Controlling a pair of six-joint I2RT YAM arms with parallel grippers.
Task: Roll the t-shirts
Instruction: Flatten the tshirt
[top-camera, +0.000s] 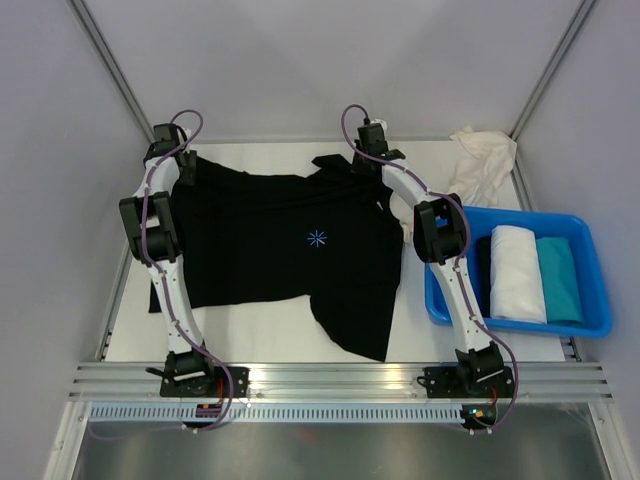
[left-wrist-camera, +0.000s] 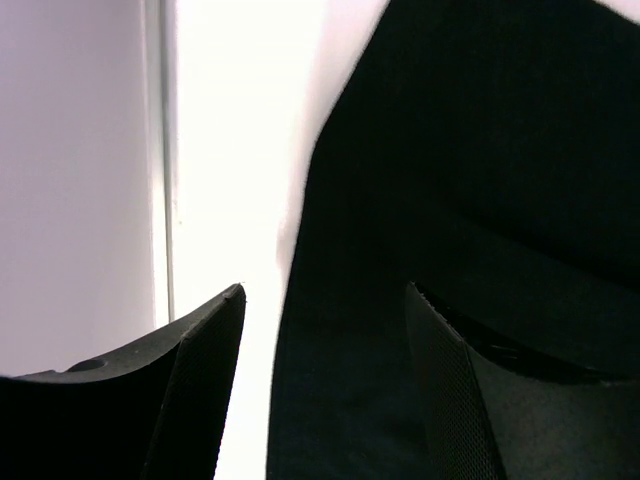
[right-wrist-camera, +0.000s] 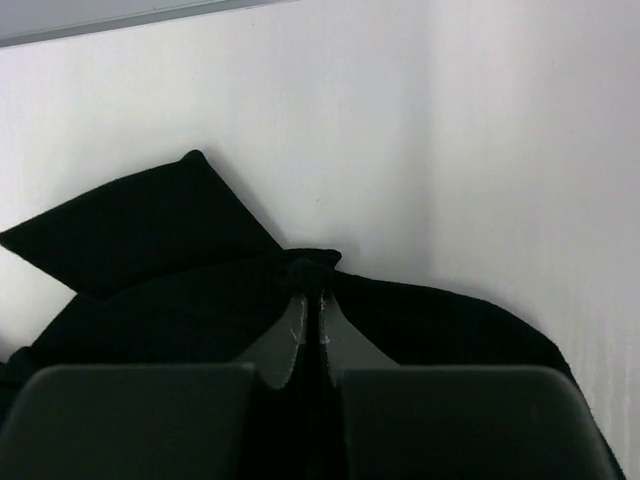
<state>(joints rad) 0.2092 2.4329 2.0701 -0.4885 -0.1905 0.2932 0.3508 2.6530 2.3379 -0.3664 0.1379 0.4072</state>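
Bright, even light; the table (left-wrist-camera: 230, 150) glares blown-out white at left wrist.

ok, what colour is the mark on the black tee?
Light blue star on the tee; best in top view.

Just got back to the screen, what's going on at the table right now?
Both arms reach to the far edge of the black t-shirt, which lies spread out and not yet rolled. The right pincer is shut on its cloth. The left pincer is open over the shirt's far left edge. A rolled white t-shirt and a teal t-shirt sit in the blue tub. A cream t-shirt lies crumpled behind it.
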